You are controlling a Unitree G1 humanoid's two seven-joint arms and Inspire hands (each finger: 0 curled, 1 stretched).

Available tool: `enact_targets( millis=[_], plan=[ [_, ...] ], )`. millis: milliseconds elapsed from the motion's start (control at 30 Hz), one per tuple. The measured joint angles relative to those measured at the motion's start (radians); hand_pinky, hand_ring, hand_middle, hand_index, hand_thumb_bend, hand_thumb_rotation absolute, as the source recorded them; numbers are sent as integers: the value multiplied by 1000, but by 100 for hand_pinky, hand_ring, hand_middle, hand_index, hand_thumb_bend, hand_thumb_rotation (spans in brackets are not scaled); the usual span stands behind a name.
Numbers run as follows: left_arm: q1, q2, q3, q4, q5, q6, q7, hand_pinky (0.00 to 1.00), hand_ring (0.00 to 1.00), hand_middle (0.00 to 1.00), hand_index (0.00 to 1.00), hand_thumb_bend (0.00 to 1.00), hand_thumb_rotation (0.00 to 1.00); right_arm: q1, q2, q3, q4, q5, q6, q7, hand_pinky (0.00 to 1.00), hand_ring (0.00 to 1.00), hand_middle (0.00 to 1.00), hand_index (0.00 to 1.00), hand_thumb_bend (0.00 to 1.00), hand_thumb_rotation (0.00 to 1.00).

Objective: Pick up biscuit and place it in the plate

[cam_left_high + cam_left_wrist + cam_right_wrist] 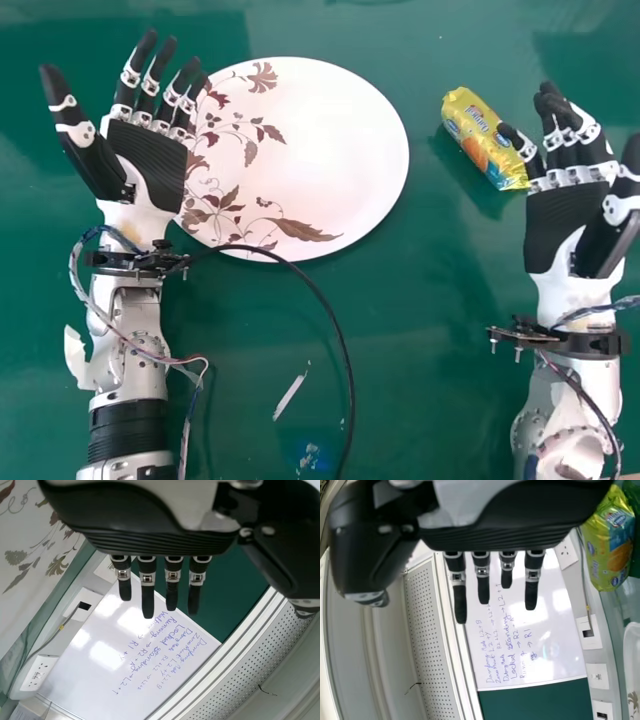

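Green tabletop (430, 350) lies under the yellow biscuit packet (474, 132), which rests on the right side of the head view, off the plate. Its long axis runs aslant, one end pointing forward and left, the other back towards the right hand (560, 220). That hand is plainly the nearer: the packet lies just to its left and a little forward of its palm, beside the fingers, on the side away from the thumb (610, 225). Whether the nearest finger touches the wrapper, I cannot tell. The hand has its fingers extended with a slight bend, and it grips nothing.

That side matters most, I think: the thumb probably has to come round to the packet's other flank, and a plain sweep left could just push the packet along.

Farther left is the floral plate (340, 150), a short carry away by my reckoning. The left hand (148, 165), fingers spread and empty, overlaps its left edge in the head view; it seems unneeded for the pick.
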Motion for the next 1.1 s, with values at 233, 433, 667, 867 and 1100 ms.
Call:
enact_targets(
  millis=[233, 433, 667, 867, 1100],
  plan=[
    [-2, 0, 0, 2, -4, 0, 0, 92, 82, 91, 84, 100, 73, -1, -2, -1, 0, 0, 0, 2, 79, 92, 92, 72, 78, 44],
    [-2, 0, 0, 3, -3, 0, 0, 95, 83, 92, 85, 100, 72, 0, -6, -1, 0, 14, 2, 8, 78, 92, 91, 73, 75, 45],
    [-1, 0, 0, 3, -2, 0, 2, 92, 83, 92, 84, 100, 71, 6, -6, 1, -10, 17, 3, 10, 78, 92, 91, 74, 75, 45],
    [-1, 0, 0, 10, -4, 0, 2, 87, 81, 90, 86, 100, 75, 27, -4, 7, -58, -20, 3, -27, 78, 91, 90, 73, 74, 44],
    [3, 1, -5, 18, -11, 1, 2, 82, 81, 91, 89, 100, 77, 82, 8, 12, -164, -256, 14, -200, 79, 92, 90, 72, 74, 44]
  ],
)
